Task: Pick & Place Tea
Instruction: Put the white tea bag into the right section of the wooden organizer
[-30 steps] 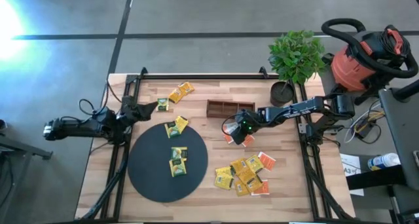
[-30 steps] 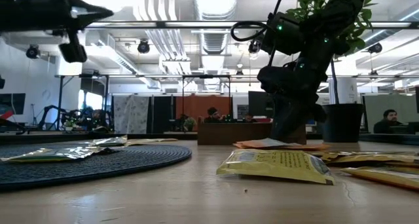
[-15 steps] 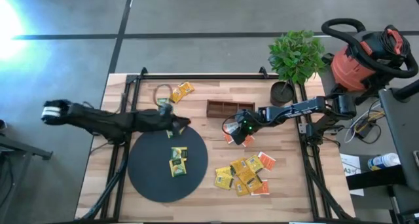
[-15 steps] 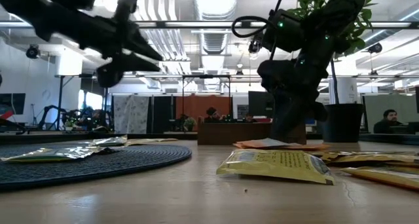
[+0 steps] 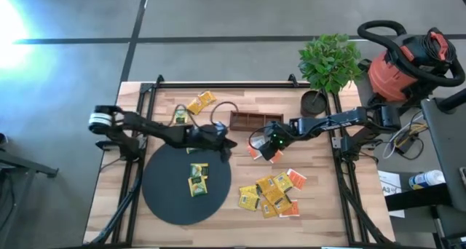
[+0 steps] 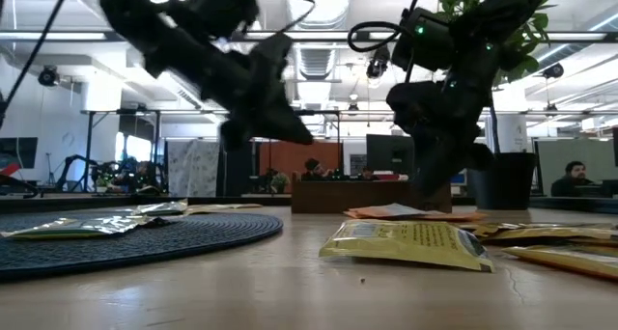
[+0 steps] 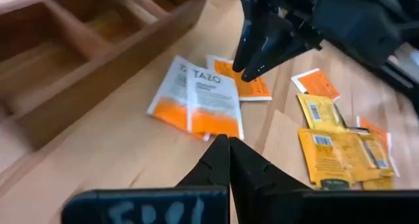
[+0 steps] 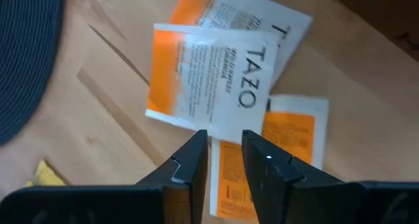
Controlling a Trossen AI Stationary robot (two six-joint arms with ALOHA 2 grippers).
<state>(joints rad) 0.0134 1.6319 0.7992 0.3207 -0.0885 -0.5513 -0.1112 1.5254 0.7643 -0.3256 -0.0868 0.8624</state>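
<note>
At the worktop's [image 5: 218,227] near edge, you see a loose heap of yellow tea sachets [image 5: 266,194] lying flat, with a few orange-red ones mixed in on its right side. In the low view the closest yellow sachet [image 6: 406,243] lies flat on the wood in front of everything else. To the left of the heap sits the black disc [image 5: 186,182], carrying two yellow sachets [image 5: 197,178] near its middle.

Farther in, your left hand [image 5: 226,143] reaches across the disc's far edge toward the centre of the worktop; in its wrist view its fingers [image 7: 222,165] are pressed together into a point with nothing between them. Just beyond that point lie the orange-and-white TAZO sachets [image 7: 196,99], overlapping one another beside the wooden tray [image 7: 85,67].

Your right hand [image 5: 263,148] hangs over that same small pile from the other side. Its two fingers [image 8: 186,168] stand slightly apart with a narrow gap, holding nothing, directly above the topmost TAZO sachet [image 8: 209,83], which lies flat on the wood.

Behind both hands, the brown compartmented tray [image 5: 256,119] rests near the far edge. Left of it, more yellow sachets [image 5: 201,102] lie on the wood, and one lone sachet [image 5: 180,116] sits closer to the left arm. A potted plant [image 5: 329,63] stands at the far right corner.
</note>
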